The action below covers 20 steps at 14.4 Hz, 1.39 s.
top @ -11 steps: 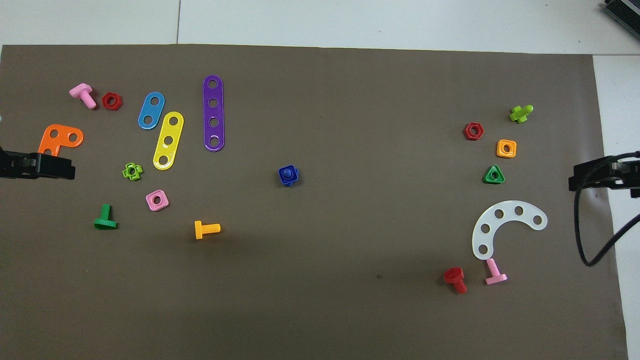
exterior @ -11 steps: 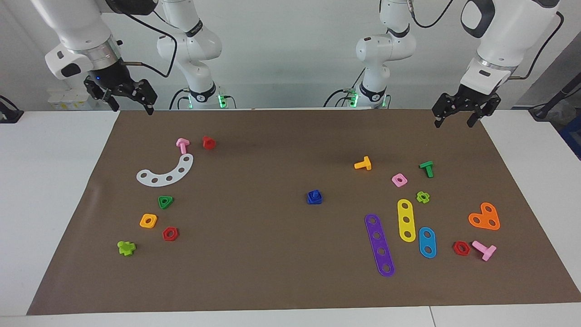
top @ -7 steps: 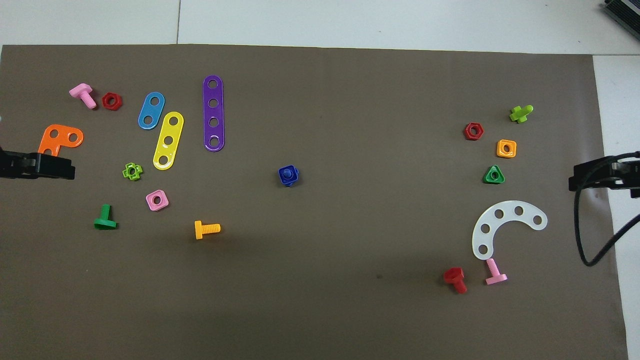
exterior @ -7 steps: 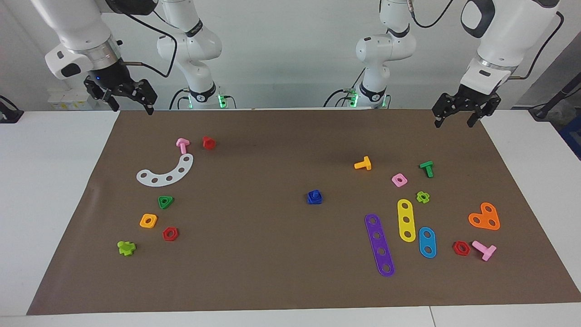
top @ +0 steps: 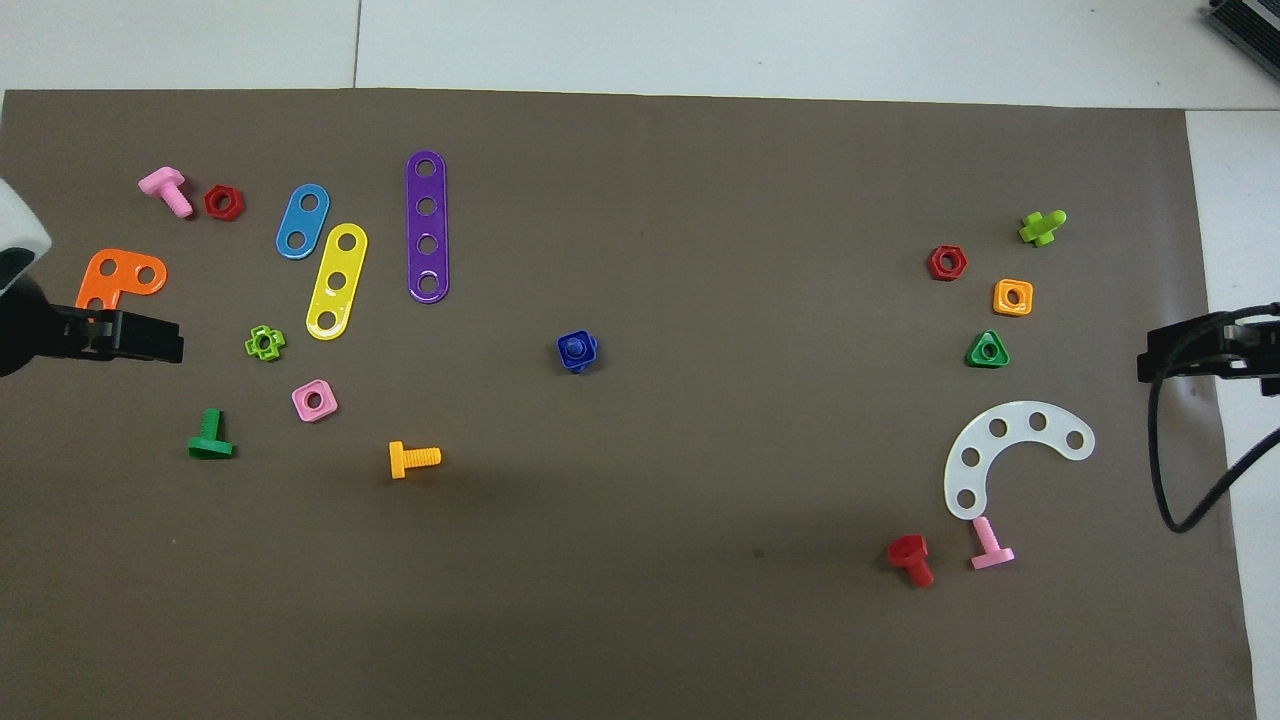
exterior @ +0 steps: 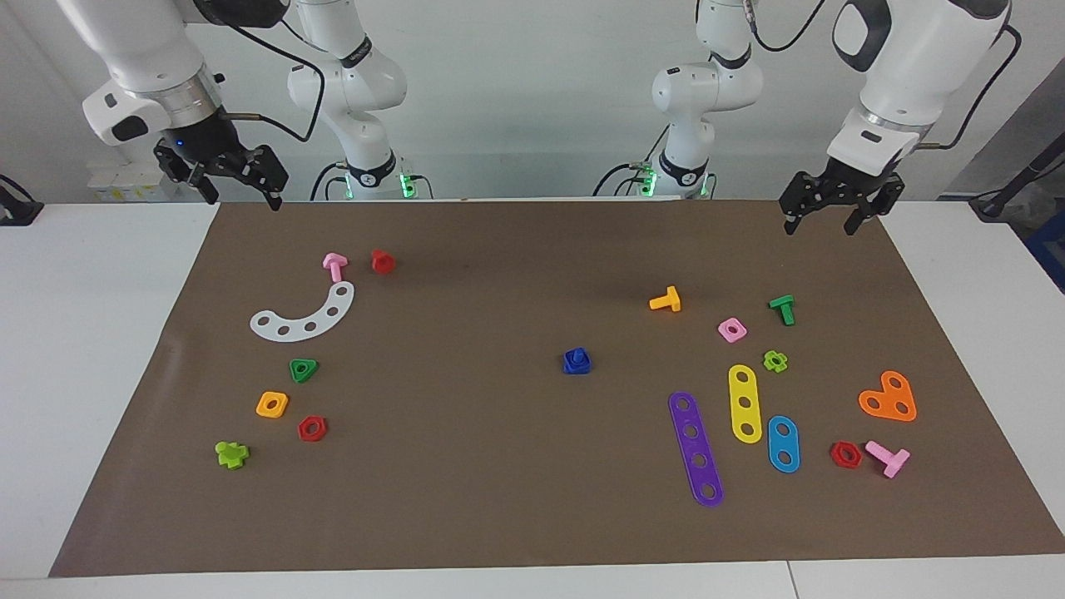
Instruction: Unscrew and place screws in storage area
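Mid-mat point(exterior: 499, 466), blue screw point(exterior: 576, 361), well apart from both raised hands.

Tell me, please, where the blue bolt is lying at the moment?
The blue bolt sits near the middle of the brown mat, apart from both clusters; its nearest neighbour is the orange bolt.

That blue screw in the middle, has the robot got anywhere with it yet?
Nothing looks done: the blue screw sits in its blue nut mid-mat, untouched. Both the left gripper and right gripper hang open and empty. Unscrewing it and carrying it to the white curved strip remain.
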Each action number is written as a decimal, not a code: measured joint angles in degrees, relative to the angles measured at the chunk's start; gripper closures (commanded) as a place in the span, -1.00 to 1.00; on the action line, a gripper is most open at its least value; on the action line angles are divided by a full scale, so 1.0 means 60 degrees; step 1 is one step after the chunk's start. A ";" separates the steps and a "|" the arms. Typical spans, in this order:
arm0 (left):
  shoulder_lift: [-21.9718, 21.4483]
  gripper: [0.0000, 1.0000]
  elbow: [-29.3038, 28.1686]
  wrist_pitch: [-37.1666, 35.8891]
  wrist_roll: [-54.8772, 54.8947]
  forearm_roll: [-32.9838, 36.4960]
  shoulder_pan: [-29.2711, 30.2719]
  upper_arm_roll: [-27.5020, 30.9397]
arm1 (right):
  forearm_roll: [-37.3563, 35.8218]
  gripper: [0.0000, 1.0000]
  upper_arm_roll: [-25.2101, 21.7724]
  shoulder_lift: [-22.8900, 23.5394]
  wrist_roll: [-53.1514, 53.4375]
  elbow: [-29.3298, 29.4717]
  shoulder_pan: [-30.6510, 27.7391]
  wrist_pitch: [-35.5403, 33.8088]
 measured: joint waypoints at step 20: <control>0.4831 -0.83 0.0379 0.4678 -0.8015 -0.0031 -0.4296 -0.0030 | 0.0000 -1.00 -0.0004 0.0003 0.0000 0.0000 -0.0015 0.0000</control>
